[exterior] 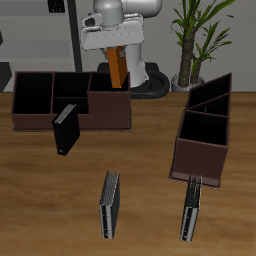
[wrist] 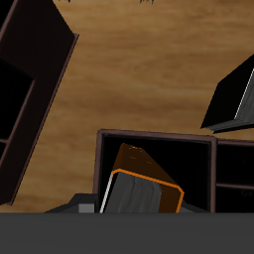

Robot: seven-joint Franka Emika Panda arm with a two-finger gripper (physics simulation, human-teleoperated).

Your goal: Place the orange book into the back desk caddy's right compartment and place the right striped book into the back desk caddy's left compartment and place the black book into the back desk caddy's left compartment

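My gripper (exterior: 116, 50) is shut on the orange book (exterior: 118, 67), holding it upright and slightly tilted over the back desk caddy (exterior: 70, 118). The book's lower end is at the rim of the caddy's squarish end section (exterior: 110, 100). In the wrist view the orange book (wrist: 139, 187) hangs over that section (wrist: 189, 159). The black book (exterior: 65, 129) stands on the table, in front of the caddy; it also shows in the wrist view (wrist: 234, 94). The right striped book (exterior: 110, 204) lies near the table's front edge.
A second striped book (exterior: 190, 208) lies near the front edge, to the left of a brown caddy with a slanted divider (exterior: 205, 135), which also shows in the wrist view (wrist: 30, 89). A potted plant (exterior: 195, 40) stands at the back.
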